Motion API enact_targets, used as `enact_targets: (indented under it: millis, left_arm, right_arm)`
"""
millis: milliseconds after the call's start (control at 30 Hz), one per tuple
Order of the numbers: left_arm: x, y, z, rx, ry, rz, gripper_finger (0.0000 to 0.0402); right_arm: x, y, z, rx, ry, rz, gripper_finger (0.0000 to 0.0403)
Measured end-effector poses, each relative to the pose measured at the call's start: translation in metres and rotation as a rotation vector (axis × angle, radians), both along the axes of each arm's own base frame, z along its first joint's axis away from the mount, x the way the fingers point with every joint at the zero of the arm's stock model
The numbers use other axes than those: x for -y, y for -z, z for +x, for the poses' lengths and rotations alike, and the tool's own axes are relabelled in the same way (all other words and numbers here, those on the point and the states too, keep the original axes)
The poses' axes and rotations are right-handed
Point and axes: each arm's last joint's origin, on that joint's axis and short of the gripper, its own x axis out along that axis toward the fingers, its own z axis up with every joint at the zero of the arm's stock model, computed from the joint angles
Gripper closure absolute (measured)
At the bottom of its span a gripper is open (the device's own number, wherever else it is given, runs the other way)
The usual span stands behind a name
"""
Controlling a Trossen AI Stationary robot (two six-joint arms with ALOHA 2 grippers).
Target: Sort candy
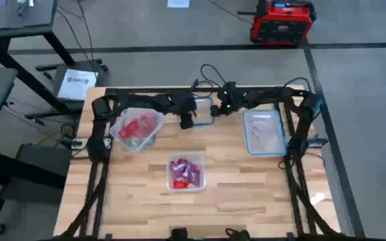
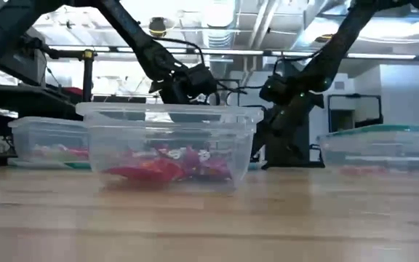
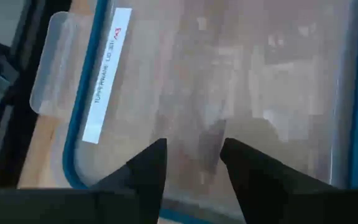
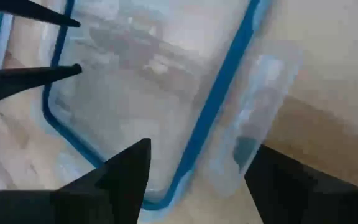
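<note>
Setting: lab or workshop. Evidence: grey concrete floor (image 1: 179, 60), red equipment case (image 1: 282, 21), black metal frames (image 1: 19, 47), exposed ceiling ducts (image 2: 268, 22).

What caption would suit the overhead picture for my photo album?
Two robot arms meet over a clear lid at the table's far edge, with three tubs of candy spread across the wooden table.

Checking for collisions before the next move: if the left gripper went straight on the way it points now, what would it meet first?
Most likely the clear lid with the blue rim: the left gripper points right at its surface, open fingers just short of it. How far off is hard to judge.
</note>
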Motion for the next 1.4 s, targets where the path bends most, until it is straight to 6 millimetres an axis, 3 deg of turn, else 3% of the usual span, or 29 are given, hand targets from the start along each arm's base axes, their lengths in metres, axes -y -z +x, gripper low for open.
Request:
enact_targets:
  millis: [133, 367, 533, 700, 833, 1067, 1267, 1400]
  left_arm:
    - [0.000, 0.001, 0.000, 0.000, 0.003, -0.004, 0.0250]
    - [0.001, 0.001, 0.000, -0.001, 0.006, -0.007, 0.0250]
    - [0.006, -0.011, 0.003, -0.027, 0.003, -0.034, 0.0250]
    - [0.015, -0.060, 0.006, -0.003, -0.018, -0.016, 0.0250]
    - [0.028, -0.116, 0.001, 0.083, -0.034, 0.025, 0.0250]
    - [0.054, -0.188, -0.027, 0.244, -0.067, 0.028, 0.0250]
    - [0.081, -0.222, -0.055, 0.300, -0.073, -0.005, 0.0250]
    - [0.098, -0.236, -0.066, 0.344, -0.065, -0.030, 0.0250]
  right_arm:
    - [0.000, 0.002, 0.000, -0.008, -0.006, 0.003, 0.0213]
    - [0.000, 0.004, -0.002, -0.041, -0.031, -0.039, 0.0370]
    - [-0.001, 0.003, -0.001, -0.061, -0.076, -0.094, 0.0389]
    - [-0.012, -0.013, -0.003, -0.090, -0.154, -0.146, 0.0399]
    - [-0.025, -0.049, -0.004, -0.056, -0.194, -0.281, 0.0400]
    - [-0.066, -0.118, -0.016, 0.036, -0.293, -0.521, 0.0401]
    - [-0.112, -0.163, -0.028, 0.130, -0.376, -0.693, 0.0402]
    - [-0.144, -0.176, -0.029, 0.180, -0.469, -0.787, 0.0402]
